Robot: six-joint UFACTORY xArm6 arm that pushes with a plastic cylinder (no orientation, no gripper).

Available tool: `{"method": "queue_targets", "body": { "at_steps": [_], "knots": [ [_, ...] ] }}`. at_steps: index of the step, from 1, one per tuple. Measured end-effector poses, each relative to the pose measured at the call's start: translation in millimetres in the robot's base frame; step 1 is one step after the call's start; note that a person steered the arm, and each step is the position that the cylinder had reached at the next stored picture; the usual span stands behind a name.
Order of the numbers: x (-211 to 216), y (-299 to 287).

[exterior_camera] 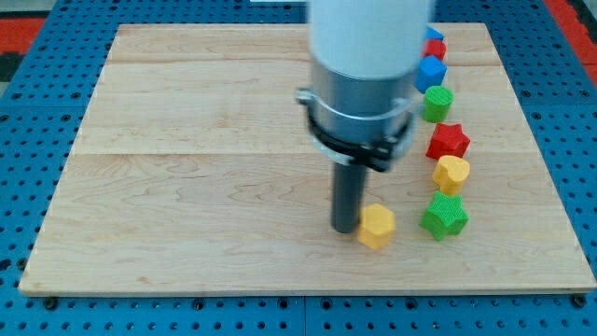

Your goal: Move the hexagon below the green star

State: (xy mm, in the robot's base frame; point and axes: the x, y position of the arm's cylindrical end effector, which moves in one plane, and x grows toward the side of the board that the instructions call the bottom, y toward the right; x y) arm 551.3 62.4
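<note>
Sitting near the bottom edge of a pale wooden board (187,187), a little right of its middle, is the yellow hexagon (377,226), a small chunky block with flat sides. Touching its left side, or very nearly so, is my tip (346,229), the lower end of a straight dark rod that hangs down from a grey collar and a wide white arm body (368,37); the arm covers the upper centre of the view. No jaws exist on this arm, only the plain rod, so nothing is spread, pressed together or pinched. Just right of the hexagon, with a narrow strip of bare wood between them and sitting slightly higher, is the green star (444,216). So the hexagon is to the star's left and only slightly nearer the view's bottom. From the star a loose column of blocks climbs along the board's right side. Directly above the star is a yellow heart-shaped block (451,174), then a red star (448,141), then a green cylinder (437,103), then a blue block (431,72), then a small red block (436,49), and at the top a sliver of another blue block (435,33), partly hidden by the arm; the shapes of these last three cannot be made out. Around the board lies a blue perforated surface (37,187), with a patch of red showing at the view's upper left corner.
</note>
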Motion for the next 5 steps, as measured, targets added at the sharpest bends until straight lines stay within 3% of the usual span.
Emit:
{"method": "queue_targets", "body": {
  "at_steps": [2,5],
  "knots": [
    [9,57],
    [25,81]
  ]
}}
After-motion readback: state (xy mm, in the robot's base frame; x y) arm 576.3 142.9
